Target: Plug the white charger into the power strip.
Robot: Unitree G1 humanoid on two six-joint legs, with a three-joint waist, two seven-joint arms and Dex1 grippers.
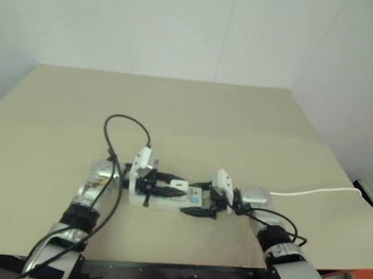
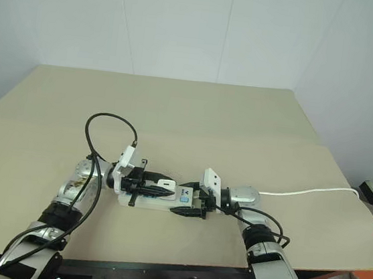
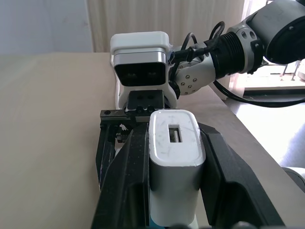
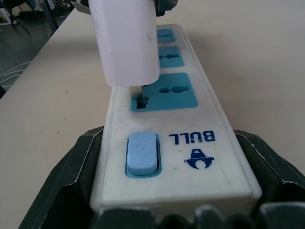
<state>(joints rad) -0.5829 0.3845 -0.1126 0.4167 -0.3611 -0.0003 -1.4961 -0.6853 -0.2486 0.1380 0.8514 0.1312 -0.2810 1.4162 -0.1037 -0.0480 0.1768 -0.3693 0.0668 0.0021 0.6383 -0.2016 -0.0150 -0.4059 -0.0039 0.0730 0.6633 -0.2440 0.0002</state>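
Observation:
The power strip (image 4: 205,143), a long white bar with blue socket faces and a blue switch (image 4: 141,152), lies on the tan table (image 1: 209,115). My right gripper (image 1: 200,205) is shut on its switch end, one black finger (image 4: 71,181) on each long side. My left gripper (image 3: 174,136) is shut on the white charger (image 3: 174,162), holding it upright over the strip. In the right wrist view the charger (image 4: 126,40) stands over the socket nearest the switch, its prongs (image 4: 137,90) at the socket's openings and a small gap under its body.
The strip's thin white cord (image 1: 315,190) runs right to the table's edge. A black cable (image 1: 123,132) loops above my left wrist. The table's front edge (image 1: 179,263) lies just below both arms. A white wall rises behind the table.

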